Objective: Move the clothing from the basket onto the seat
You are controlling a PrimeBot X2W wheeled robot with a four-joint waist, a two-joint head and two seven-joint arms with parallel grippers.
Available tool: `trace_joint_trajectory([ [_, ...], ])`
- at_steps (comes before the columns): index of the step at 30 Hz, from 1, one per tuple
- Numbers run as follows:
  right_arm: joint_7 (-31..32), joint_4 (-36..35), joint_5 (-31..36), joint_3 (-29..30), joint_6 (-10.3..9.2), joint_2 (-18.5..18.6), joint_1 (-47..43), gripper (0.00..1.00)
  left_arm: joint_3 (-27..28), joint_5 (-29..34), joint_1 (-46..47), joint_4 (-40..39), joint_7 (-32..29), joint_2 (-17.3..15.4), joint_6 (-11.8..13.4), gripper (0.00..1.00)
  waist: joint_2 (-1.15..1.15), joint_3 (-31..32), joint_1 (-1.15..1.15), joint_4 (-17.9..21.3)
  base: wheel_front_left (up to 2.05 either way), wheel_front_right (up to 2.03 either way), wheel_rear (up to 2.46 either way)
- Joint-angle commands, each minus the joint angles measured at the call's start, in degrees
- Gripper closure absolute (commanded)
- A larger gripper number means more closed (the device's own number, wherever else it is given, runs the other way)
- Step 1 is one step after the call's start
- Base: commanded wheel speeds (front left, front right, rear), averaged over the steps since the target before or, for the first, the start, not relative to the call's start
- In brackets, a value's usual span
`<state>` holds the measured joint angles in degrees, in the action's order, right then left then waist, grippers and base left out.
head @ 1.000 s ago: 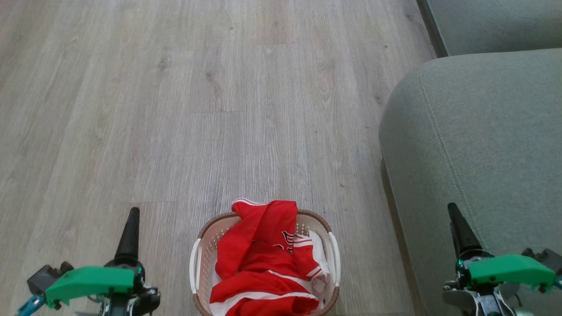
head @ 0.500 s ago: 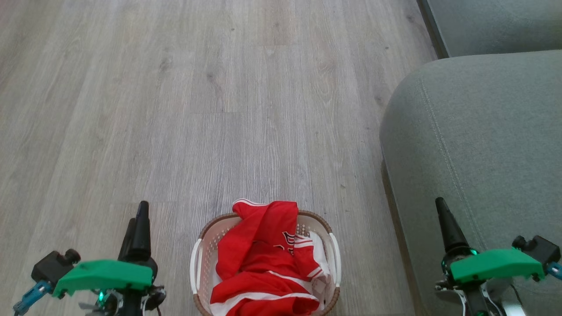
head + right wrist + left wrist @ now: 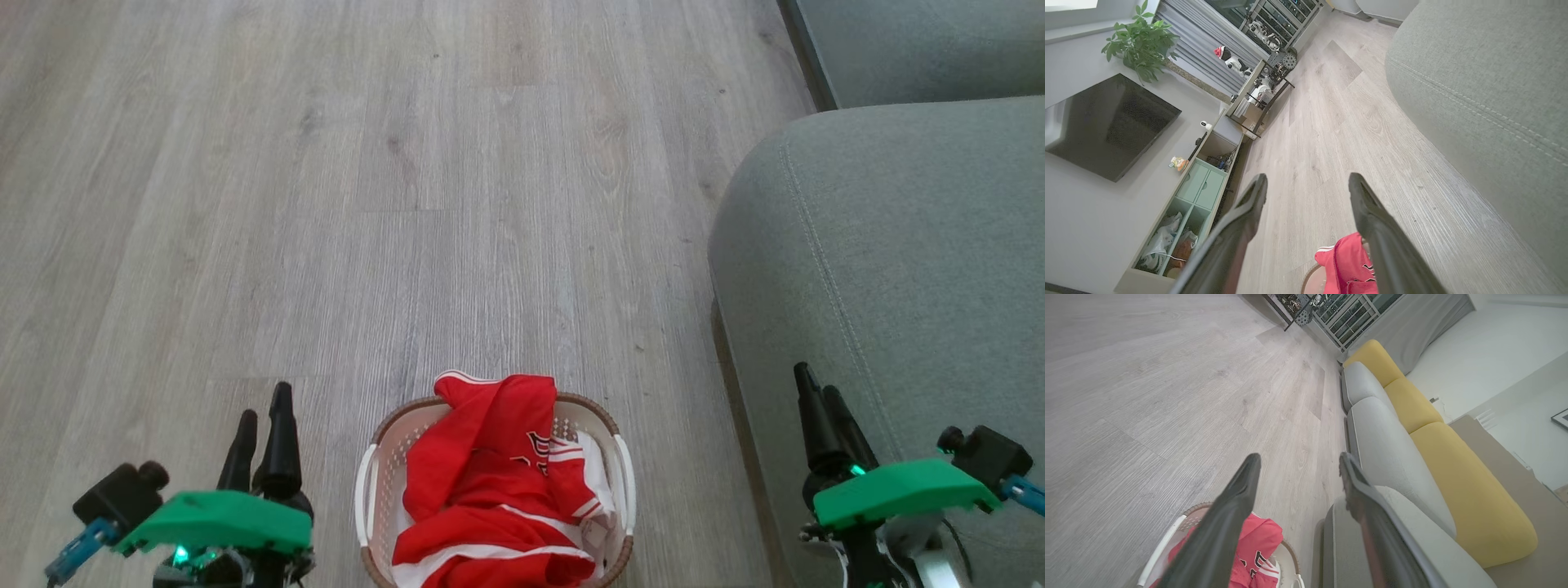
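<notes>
Seat: grey-green upholstery, rounded corner, stitched seam, just right of basket. Basket: oval, white perforated plastic, brown woven rim, on wood-grain floor. Clothing: shiny red, white stripes, crumpled inside basket, heap lengthwise near-to-far, one fold over far rim. Left gripper, right gripper: spread wide, empty.

Open wood floor far and left of basket. On right the seat bulks close, narrow floor strip between. Heaped clothing tops basket's far rim.
</notes>
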<state>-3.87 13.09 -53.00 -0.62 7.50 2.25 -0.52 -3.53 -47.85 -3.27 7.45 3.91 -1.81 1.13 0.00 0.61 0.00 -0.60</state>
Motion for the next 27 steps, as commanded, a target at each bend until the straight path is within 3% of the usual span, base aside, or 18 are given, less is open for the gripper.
trace_joint_trajectory([
  [1,-0.7,-2.56,1.68,-0.98,0.0,0.47,2.76,0.0,0.47,1.8,1.38,-2.59,0.75,-0.69,0.33,0.0,0.0,0.01,0.0,-0.01,0.0,0.0,0.0],
  [27,-4.92,-4.74,19.44,-4.25,-0.01,0.54,2.19,0.0,-1.07,19.5,-1.44,-4.66,4.94,-0.87,3.22,0.0,0.0,0.96,0.0,-0.19,0.0,0.0,0.0],
])
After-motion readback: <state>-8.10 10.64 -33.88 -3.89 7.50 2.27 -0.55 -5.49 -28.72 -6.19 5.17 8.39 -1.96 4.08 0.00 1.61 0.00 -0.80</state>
